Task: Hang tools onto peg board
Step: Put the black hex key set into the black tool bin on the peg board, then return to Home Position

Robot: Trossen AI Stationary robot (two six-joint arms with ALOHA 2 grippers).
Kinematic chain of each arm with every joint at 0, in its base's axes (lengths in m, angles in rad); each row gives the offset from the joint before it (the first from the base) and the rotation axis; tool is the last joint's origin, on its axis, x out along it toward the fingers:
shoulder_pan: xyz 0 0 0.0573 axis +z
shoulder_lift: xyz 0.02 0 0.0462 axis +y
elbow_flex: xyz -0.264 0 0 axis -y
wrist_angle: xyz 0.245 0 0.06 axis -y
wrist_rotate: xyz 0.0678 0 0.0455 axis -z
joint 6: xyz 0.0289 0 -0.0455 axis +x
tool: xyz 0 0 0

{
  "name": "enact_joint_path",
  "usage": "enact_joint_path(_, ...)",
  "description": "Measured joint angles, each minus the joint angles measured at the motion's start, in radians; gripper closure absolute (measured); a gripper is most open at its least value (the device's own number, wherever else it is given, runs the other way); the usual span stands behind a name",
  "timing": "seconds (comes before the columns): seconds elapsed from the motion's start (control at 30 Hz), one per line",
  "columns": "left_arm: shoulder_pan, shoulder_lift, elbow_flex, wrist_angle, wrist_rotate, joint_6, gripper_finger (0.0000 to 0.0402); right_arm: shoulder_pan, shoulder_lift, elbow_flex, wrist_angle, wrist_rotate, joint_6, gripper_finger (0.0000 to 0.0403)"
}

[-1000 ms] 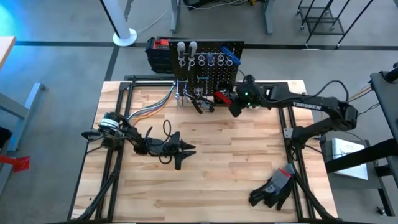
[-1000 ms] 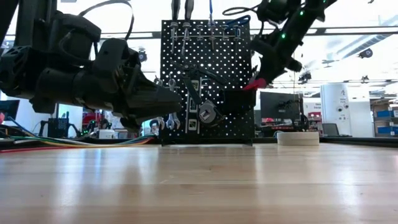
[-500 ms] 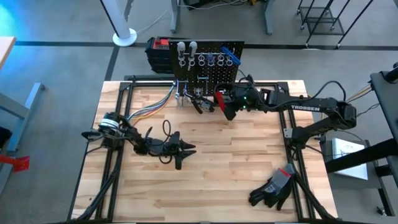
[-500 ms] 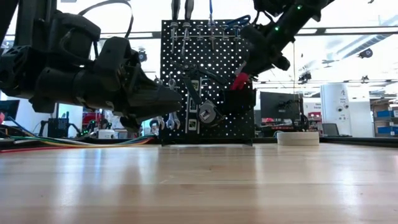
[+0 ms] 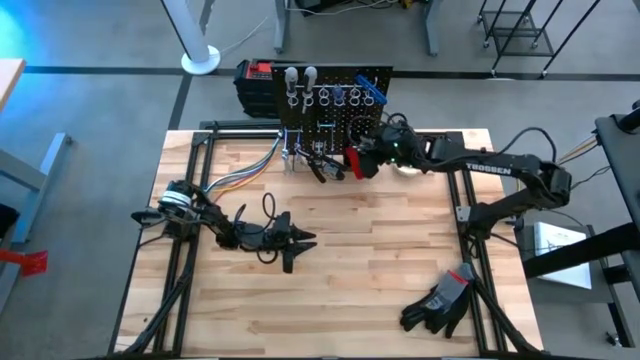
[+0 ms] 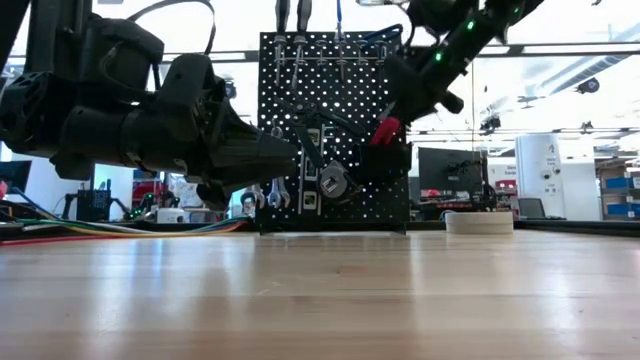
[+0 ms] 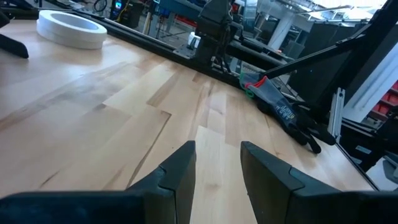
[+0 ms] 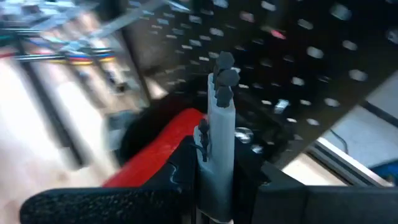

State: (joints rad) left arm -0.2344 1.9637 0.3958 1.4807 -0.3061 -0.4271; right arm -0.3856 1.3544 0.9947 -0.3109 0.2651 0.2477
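The right tool (image 5: 362,161) is pinching a red-handled hand tool (image 6: 385,129), its long axis slanting down toward the small bin of the upright black perforated peg board (image 5: 345,120) just beside it; the left tool (image 5: 296,240), spread, is waiting well apart.

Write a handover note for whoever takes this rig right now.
Right gripper: shut on a red-handled tool, held up at the peg board face, beside the small black bin.
Left gripper: open, empty, parked low over the table at front left.
Done: several tools hang along the board's top hooks and lower face, wrenches included.
Left: seat the red-handled tool on the board and release. No other loose tools show on the table; gloves and tape roll are not part of the job.
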Motion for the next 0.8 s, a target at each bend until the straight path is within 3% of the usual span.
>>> enact_joint_path(0.37,-0.005,0.0,0.0,-0.003,0.001,0.0,0.0285,-0.036,0.106,0.03,0.005,-0.015,-0.037,0.0354)
enact_joint_path(0.5,-0.006,0.0,0.0,-0.008,0.001,0.0,0.0285,-0.036,0.123,0.046,-0.033,-0.058,-0.073,0.0311)
enact_joint_path(0.8,-0.027,0.0,0.0,-0.007,-0.005,0.0,0.0285,-0.036,0.074,0.078,-0.03,-0.034,-0.067,0.0213)
